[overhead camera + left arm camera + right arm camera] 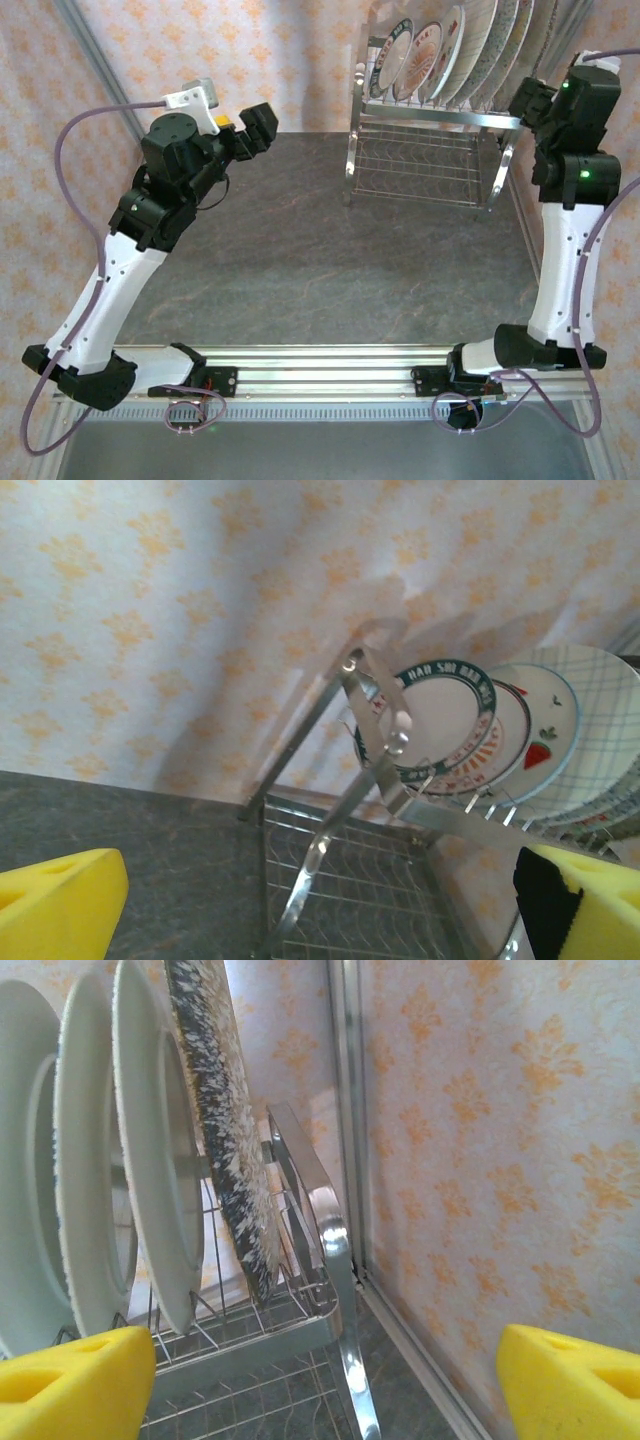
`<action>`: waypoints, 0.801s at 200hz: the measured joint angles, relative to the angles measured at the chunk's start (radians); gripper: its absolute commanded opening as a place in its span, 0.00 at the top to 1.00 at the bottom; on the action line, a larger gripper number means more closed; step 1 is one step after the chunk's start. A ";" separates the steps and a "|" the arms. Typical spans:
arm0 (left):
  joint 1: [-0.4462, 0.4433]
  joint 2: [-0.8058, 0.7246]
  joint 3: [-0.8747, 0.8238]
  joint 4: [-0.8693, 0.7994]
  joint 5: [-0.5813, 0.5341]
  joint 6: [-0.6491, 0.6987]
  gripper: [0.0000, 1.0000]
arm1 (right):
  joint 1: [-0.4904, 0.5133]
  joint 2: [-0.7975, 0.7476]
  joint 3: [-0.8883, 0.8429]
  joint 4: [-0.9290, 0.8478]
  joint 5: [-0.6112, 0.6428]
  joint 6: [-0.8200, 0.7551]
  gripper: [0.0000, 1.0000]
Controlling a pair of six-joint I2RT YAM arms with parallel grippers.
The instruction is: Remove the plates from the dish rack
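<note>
Plates [450, 45] stand on edge in a row in the slotted upper tier of the dish rack [425, 150]. This rack is at the upper right of the top view, on the far part of the dark table [300, 260], close to the patterned wall [250, 50].

At the upper left of the same view, the left gripper [262, 125] hangs above the table, well apart from the rack. Its fingers are spread wide and hold nothing. In the left wrist view its 2 yellow fingers [55, 900] sit in the lower corners, and the left end of the rack is seen further away between them. There the dark-rimmed plate [440, 715] comes first, then the strawberry plate [535, 735], then the plaid-lined plate [610, 720].

The right gripper [527, 100] is at the right end of the rack, just beside the last plates. In the right wrist view its yellow fingers [570, 1380] are also far apart and grip nothing. The speckled plate [225, 1130] leans at the upper left, with 3 pale plates to its left. The chrome end frame [335, 1250] of the rack stands in the middle of that picture.
</note>
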 measured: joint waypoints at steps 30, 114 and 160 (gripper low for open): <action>-0.007 0.000 0.001 0.005 0.086 0.003 0.01 | -0.040 0.040 -0.013 0.044 -0.144 -0.032 0.17; -0.019 -0.005 0.001 0.042 0.200 0.003 0.01 | -0.108 0.092 -0.044 0.155 -0.302 -0.063 0.25; -0.019 -0.005 0.003 0.071 0.225 0.003 0.01 | -0.108 0.162 0.016 0.164 -0.305 -0.074 0.30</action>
